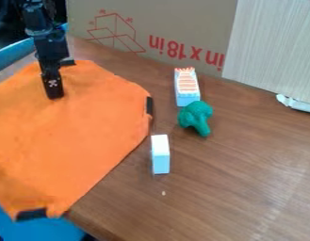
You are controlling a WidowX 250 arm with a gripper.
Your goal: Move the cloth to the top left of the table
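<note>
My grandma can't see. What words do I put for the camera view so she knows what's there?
A black robot gripper is at a big orange cloth, which lies on the left side of a brown wooden table. To its right are a white block, a green broccoli-shaped toy and a block with orange stripes.

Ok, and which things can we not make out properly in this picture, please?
All in the camera view:
- Left side of the orange cloth: cut off by the left edge.
- Table under the cloth: hidden by the cloth.
- Bit of cloth behind the gripper: hidden by the gripper.
- Blue thing below the cloth: partly covered by it, cut off by the bottom edge.
- White speck: too small to identify.
</note>
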